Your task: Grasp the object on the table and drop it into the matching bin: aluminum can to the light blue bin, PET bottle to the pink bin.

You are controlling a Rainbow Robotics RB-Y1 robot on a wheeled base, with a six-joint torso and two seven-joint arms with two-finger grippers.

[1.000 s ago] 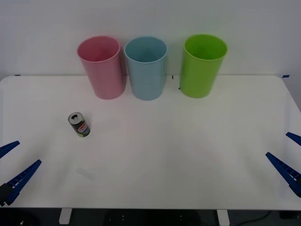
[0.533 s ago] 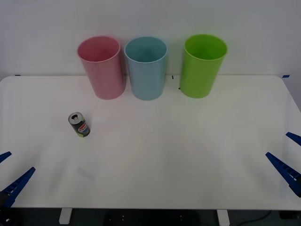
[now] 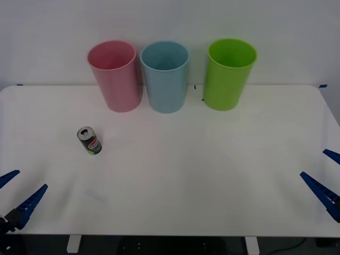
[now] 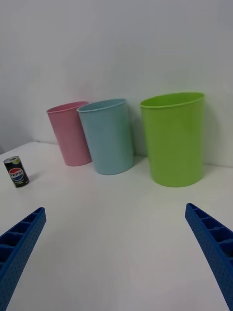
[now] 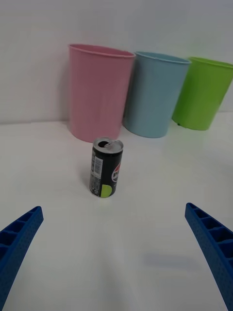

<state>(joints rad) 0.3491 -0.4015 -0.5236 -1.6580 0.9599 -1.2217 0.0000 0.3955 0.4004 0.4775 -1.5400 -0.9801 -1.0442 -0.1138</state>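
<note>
The approach is only starting: the left gripper (image 3: 17,193) is wide open near the aluminum can (image 3: 90,141), which stands untouched and upright. Next it must reach and close on it. The right gripper (image 3: 324,179) waits wide open.

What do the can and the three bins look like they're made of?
The aluminum can looks like metal: bare silver top with a pull-tab opening and a glossy printed wrap. The pink bin, the light blue bin and the green bin look like smooth, matte, single-colour moulded plastic.
</note>
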